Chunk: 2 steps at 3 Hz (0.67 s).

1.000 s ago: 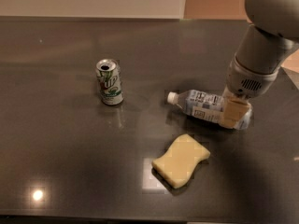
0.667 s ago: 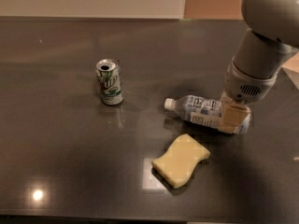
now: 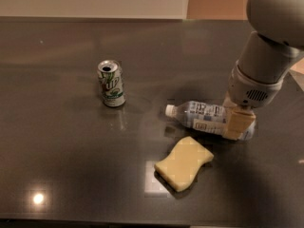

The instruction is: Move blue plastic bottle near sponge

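On the left of the dark counter [image 3: 57, 151] a green-white soda can [image 3: 111, 83] stands upright, well apart from the rest. Right of centre, the pale yellow sponge [image 3: 184, 163] lies flat on the near side. Just beyond it, close but not touching, the blue plastic bottle [image 3: 204, 115] lies on its side, white cap pointing left. At the bottle's right end the pincer [image 3: 237, 125] is opening around its base, a tan finger [image 3: 239, 120] across the near side.
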Motion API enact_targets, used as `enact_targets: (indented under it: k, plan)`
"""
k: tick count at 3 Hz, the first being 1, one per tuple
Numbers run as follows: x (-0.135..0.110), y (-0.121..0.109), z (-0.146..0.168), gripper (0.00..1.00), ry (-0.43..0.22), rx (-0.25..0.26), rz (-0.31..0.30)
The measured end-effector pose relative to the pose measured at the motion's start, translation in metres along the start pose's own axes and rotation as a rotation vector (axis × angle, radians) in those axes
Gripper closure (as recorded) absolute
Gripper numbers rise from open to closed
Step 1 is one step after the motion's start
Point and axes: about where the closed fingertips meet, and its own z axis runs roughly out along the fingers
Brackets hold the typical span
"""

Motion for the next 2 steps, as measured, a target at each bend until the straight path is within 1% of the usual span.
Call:
enact_targets:
  k: [1, 2]
  plan:
    - [-0.0008, -0.0009, 0.0006, 0.14, -0.001, 0.004, 0.000]
    - [-0.0015, -0.0015, 0.0009, 0.00, -0.003, 0.008, -0.001]
